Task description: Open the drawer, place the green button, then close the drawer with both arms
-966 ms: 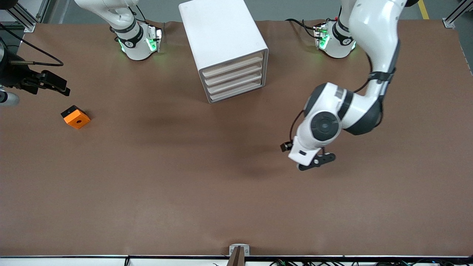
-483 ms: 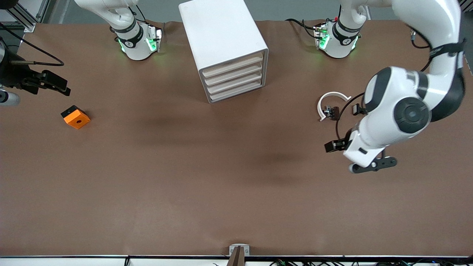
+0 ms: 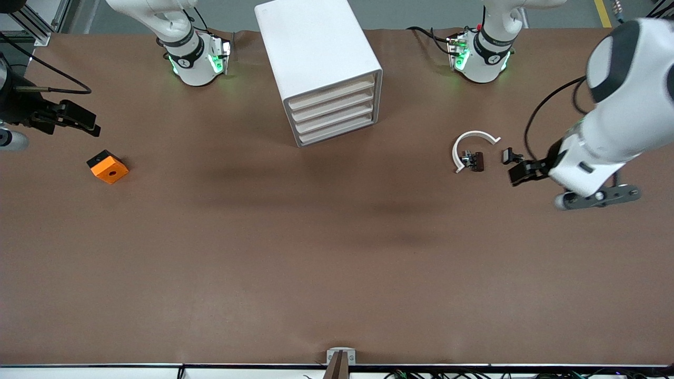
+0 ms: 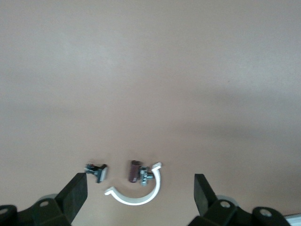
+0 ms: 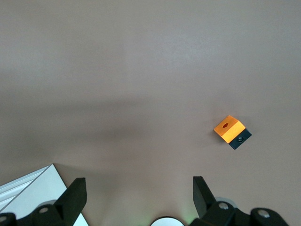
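The white drawer cabinet (image 3: 321, 68) stands near the arms' bases, and all its drawers (image 3: 334, 113) are shut. No green-capped button shows in any view. My left gripper (image 3: 597, 197) hangs in the air over the table at the left arm's end; in the left wrist view it (image 4: 139, 188) is open and empty. My right gripper (image 3: 8, 139) waits at the right arm's end, partly out of view, above the orange cube (image 3: 108, 167). In the right wrist view it (image 5: 138, 197) is open and empty.
A white half ring (image 3: 471, 145), a small dark part (image 3: 475, 161) and a small black clip (image 3: 511, 156) lie beside the left gripper. They also show in the left wrist view: half ring (image 4: 136, 197), dark part (image 4: 135, 170), clip (image 4: 97, 172). The orange cube (image 5: 232, 131) and a cabinet corner (image 5: 33, 190) show in the right wrist view.
The left arm has swung from the table's middle toward its own end, uncovering the half ring and small parts. The right arm has not moved.
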Available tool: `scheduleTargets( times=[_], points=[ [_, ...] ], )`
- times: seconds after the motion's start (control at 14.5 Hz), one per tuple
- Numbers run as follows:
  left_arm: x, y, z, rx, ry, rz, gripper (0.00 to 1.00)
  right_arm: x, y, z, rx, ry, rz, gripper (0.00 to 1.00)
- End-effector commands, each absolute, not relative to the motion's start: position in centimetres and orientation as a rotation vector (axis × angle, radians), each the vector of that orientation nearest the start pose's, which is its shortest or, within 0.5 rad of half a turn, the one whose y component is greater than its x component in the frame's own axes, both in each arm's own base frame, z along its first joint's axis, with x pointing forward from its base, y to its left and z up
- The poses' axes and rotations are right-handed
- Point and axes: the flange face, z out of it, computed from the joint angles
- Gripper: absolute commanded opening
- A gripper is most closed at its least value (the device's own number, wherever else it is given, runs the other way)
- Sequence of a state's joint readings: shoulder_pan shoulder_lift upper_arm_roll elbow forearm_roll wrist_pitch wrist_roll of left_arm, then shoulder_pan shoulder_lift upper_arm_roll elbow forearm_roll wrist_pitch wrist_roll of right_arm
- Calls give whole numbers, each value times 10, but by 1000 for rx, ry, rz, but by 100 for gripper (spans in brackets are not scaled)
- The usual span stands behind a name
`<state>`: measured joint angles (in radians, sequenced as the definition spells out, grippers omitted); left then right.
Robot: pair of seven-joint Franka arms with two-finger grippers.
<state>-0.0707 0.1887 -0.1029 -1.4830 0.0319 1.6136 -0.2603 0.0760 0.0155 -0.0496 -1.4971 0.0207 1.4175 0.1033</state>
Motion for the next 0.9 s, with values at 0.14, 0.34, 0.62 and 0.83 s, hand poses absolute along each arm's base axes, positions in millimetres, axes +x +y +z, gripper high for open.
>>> scheduleTargets(
  times=[0.14, 0.34, 0.62, 0.83],
  points=[
    [563, -64, 604, -3108, -35, 46, 100, 541, 16, 643, -3140, 98, 140, 100],
    [533, -55, 614, -3107, -19, 33, 100, 541, 16, 643, -3141, 99, 140, 100],
    [514, -42, 614, -3139, -72, 45, 100, 541, 16, 643, -3141, 99, 140, 100],
    [502, -57, 621, -3132, -53, 27, 100, 541, 17, 643, -3141, 96, 140, 100]
  ],
)
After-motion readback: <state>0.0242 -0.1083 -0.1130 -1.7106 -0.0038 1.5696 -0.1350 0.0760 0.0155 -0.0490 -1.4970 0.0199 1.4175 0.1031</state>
